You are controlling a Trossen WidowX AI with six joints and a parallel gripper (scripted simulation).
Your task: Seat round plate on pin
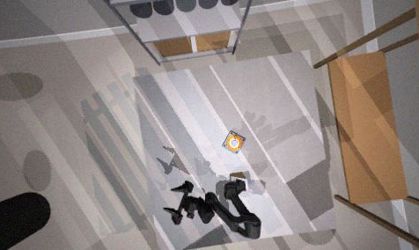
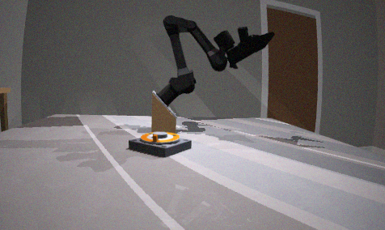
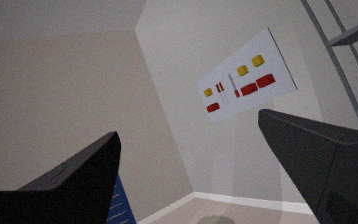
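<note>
Your tabletop [image 2: 272,174] carries the arm [image 2: 179,61], which rises from its mount, folds at a high elbow and reaches out sideways, well above the work. The dark base [image 2: 160,146] sits apart from it, in front of a tan wedge block [image 2: 162,113]. The round plate [image 2: 160,138] lies on that base, orange tab [image 2: 154,138] toward the exterior camera. Your pincer [image 3: 190,165] is spread wide on nothing, aimed at a wall.
</note>
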